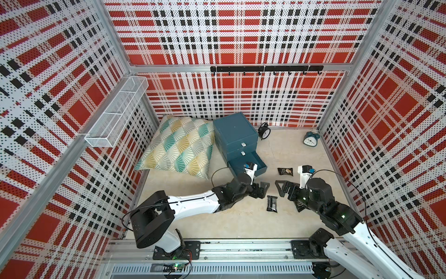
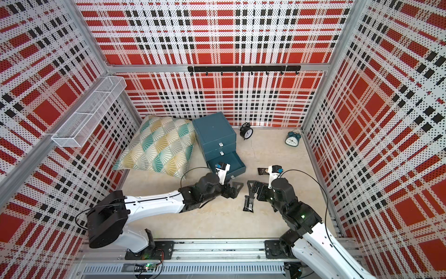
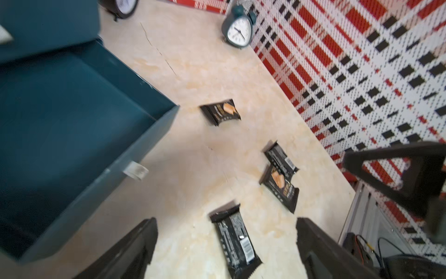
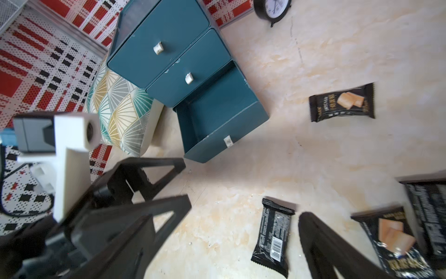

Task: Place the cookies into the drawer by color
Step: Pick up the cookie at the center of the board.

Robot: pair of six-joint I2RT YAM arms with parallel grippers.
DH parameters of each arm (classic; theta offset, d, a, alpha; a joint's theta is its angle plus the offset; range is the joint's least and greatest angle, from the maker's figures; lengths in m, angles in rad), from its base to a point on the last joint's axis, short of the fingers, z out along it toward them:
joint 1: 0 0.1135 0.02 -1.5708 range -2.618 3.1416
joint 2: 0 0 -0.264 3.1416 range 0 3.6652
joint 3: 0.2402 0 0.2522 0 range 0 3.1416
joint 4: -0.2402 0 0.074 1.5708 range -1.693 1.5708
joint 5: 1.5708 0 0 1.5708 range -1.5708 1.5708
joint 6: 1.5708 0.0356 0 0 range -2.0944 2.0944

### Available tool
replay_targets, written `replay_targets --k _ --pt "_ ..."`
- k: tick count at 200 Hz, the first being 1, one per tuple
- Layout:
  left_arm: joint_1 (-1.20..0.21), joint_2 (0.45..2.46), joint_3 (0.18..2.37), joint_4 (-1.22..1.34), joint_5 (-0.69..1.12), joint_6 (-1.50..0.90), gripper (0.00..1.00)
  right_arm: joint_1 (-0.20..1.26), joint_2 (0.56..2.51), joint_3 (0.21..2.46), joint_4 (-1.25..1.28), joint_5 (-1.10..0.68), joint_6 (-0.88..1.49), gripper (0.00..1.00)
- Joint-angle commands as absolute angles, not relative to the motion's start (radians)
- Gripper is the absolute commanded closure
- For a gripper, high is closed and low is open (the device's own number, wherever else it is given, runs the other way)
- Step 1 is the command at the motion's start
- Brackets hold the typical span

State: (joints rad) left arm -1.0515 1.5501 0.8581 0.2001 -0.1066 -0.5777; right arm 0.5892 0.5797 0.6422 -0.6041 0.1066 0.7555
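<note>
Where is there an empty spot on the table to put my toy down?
Bare table lies between the black clock, the teal clock and the open drawer. More lies along the front rail, between the two arms. The middle is crowded: black cookies lie scattered there.

Perforated panel walls [image 1: 241, 36] printed in red, black and white plaid close in three sides, held by bare aluminium frame posts [image 1: 113, 38]; the floor [image 1: 289, 149] is a pale beige marbled surface; a white wire-mesh basket [image 1: 115, 113] hangs on one side wall; a black hook rail [image 1: 265, 68] runs along the back wall; a square cushion with a teal, yellow and grey fan pattern [image 1: 181, 145] lies in the back corner; a round black alarm clock [image 1: 263, 130] and a teal alarm clock [image 1: 310, 139] stand near the back wall, apart from each other; the light is bright and even.
</note>
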Motion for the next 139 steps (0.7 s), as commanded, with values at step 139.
replay_targets --k 139 --pt "-1.268 1.945 1.144 -0.089 -0.298 -0.702 0.09 0.594 0.499 0.615 -0.742 0.271 0.848 0.00"
